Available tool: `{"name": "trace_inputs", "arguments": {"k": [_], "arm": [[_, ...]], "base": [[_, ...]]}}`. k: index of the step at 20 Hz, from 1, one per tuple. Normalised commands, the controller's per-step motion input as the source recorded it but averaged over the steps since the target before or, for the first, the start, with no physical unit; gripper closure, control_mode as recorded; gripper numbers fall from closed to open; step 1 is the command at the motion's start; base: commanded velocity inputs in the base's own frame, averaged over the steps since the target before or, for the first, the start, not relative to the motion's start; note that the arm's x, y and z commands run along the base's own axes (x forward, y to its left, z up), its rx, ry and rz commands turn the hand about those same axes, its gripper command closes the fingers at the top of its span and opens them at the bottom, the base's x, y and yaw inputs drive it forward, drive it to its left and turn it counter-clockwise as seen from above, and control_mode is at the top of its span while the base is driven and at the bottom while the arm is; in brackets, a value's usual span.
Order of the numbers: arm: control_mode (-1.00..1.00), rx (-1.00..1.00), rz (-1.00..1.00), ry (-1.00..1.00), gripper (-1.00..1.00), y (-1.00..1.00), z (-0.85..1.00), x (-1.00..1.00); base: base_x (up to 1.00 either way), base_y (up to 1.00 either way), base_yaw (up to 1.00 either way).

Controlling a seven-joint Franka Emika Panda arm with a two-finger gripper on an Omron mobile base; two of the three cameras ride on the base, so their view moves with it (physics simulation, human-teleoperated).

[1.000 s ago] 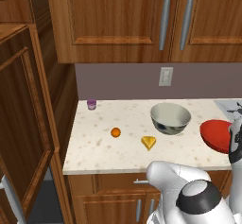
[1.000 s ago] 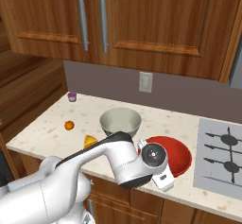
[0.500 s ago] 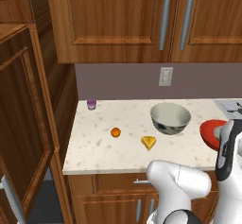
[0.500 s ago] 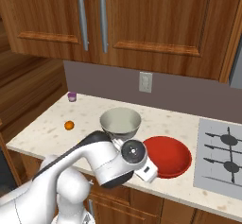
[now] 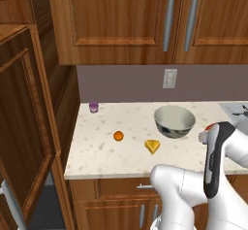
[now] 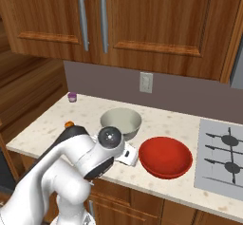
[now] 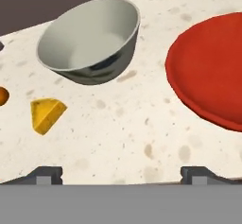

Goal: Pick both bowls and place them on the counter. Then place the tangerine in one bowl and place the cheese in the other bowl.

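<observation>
The two dark fingers (image 7: 46, 175) are seen spread wide at the bottom of the hand view, with nothing held between them and only bare speckled stone ahead. Two bowls are counted on the desk (image 5: 101, 149): the cream-grey bowl (image 7: 90, 41), dark-patterned outside, is placed upright toward the wall, and the red bowl (image 6: 165, 156) is set just beside it, nearer the cooktop (image 6: 223, 159), apart from it by a narrow gap. Both bowls are seen to be hollow, nothing lying inside. One cheese wedge (image 5: 152, 146) is found on the desk beside the cream-grey bowl, not touching it, and one tangerine (image 5: 118, 136) is placed a little farther along, toward the desk's end. One small purple cup (image 5: 94, 107) is stood by the wall, well apart from the rest. The desk is a long beige slab flecked with brown, closed at the back by a grey-mauve wall carrying one white outlet plate (image 5: 169, 78). Wooden upper cabinets (image 6: 142, 20) with metal bar handles are hung above, and matching wooden fronts are fitted below.
</observation>
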Motion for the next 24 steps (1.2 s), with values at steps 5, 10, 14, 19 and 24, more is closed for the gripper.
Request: {"name": "trace_inputs", "arguments": {"k": [5, 10, 14, 19, 24], "arm": [[-1.00, -0.13, 0.04, 0.00, -1.00, 0.67, 0.12, 0.08], [-1.00, -0.09, -0.01, 0.00, -1.00, 0.67, 0.08, 0.24], [-1.00, 0.00, 0.00, 0.00, -1.00, 0.64, 0.10, 0.30], [-1.00, 0.00, 0.00, 0.06, -1.00, 0.71, -0.02, 0.11], [-1.00, 0.00, 0.00, 0.00, -1.00, 0.60, -0.18, 0.20]], "base": [[0.00, 0.00, 0.00], [0.00, 0.00, 0.00], [0.00, 0.00, 0.00], [0.00, 0.00, 0.00], [0.00, 0.00, 0.00]]}}
